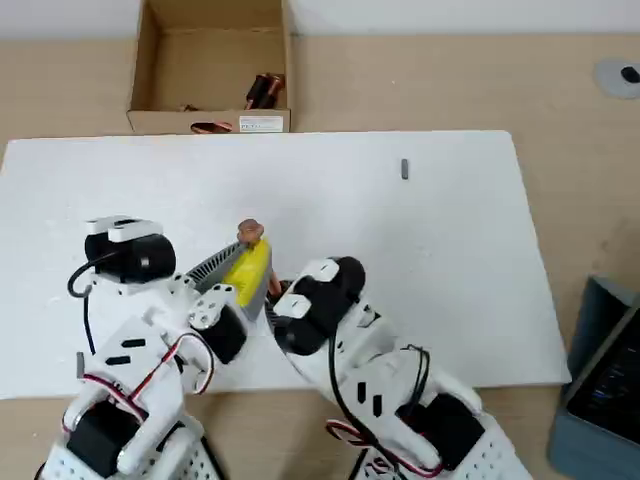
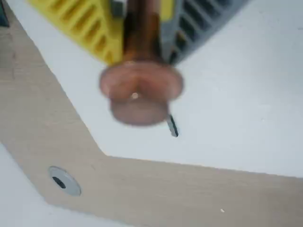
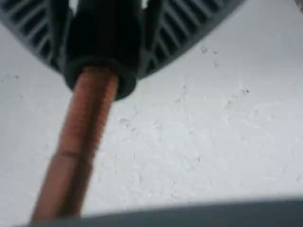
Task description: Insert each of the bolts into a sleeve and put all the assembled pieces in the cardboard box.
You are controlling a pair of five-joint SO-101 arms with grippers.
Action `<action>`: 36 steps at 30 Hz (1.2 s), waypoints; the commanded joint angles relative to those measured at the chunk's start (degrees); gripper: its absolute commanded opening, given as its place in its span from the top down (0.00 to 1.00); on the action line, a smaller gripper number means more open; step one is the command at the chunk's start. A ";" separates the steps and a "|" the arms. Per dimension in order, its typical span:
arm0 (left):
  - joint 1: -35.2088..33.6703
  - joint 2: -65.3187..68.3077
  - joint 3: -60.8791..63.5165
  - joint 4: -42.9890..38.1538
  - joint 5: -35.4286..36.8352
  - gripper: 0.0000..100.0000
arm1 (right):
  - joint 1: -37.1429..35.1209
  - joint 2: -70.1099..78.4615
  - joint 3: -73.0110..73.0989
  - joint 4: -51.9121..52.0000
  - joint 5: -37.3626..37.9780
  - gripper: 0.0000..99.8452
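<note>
Now both arms meet over the near half of the white board (image 1: 450, 280), one bolt shared between them.
Over on the left, the left arm leans in low, elbow bent, and the left gripper (image 1: 243, 258) has its yellow and grey jaws clamped on the copper bolt (image 1: 251, 231) just under its flanged head. That head points away from the robot, toward the cardboard box (image 1: 140, 70). The long axis runs back to the right gripper (image 3: 105, 19), jaws pinched on a dark sleeve (image 3: 99, 56) with the threaded end in it. Further right, a small thin grey piece lies on the board.
</note>
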 commanded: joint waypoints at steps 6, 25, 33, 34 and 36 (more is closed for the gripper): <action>2.02 -0.04 -1.41 4.31 -0.62 1.00 | -0.57 -7.87 -4.18 -1.49 -0.18 0.99; 8.79 0.13 -6.51 24.00 -0.70 0.89 | -0.57 -7.87 -4.00 -1.67 -0.18 0.99; -1.93 0.22 -8.62 29.89 -0.79 0.73 | -0.57 -7.87 -3.74 -1.67 -0.18 0.99; -2.64 0.22 -9.58 30.24 -0.79 0.73 | -0.57 -7.87 -3.74 -1.67 -0.18 0.99; -4.04 0.22 -11.43 30.42 -0.79 0.73 | -0.57 -7.87 -3.74 -1.67 -0.18 0.99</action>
